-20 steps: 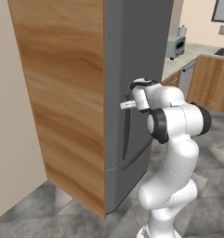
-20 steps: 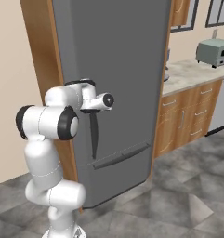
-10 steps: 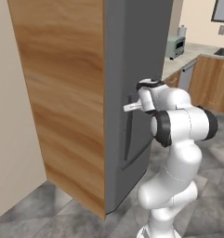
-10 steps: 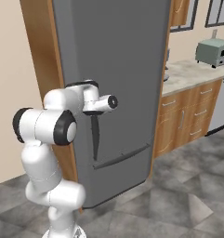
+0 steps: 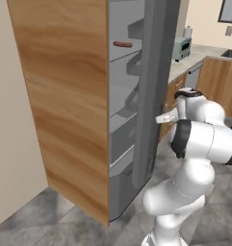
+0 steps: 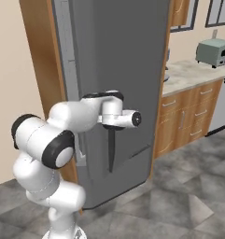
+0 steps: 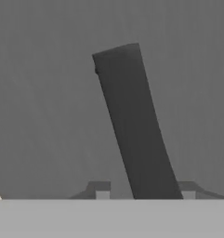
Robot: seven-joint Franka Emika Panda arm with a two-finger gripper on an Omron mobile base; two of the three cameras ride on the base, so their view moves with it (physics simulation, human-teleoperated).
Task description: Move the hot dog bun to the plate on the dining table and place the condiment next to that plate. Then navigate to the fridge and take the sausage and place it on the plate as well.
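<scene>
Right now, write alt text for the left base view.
The grey fridge door stands ajar, a sausage on an upper shelf inside. The white arm reaches to the door's dark handle from the right.

Both base views flank the fridge (image 5: 79,105) door; hand view faces its handle (image 7: 134,125) closely.

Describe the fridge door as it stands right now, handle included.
The fridge door is a tall, plain grey panel, smooth and matte, set in a wood-grain cabinet. It stands swung partly open: in the left base view grey shelves show behind it, with the reddish sausage lying on an upper one. Its dark grey handle is a flat vertical bar, tilted in the hand view, and the gripper is open around the handle near its upper end.
</scene>
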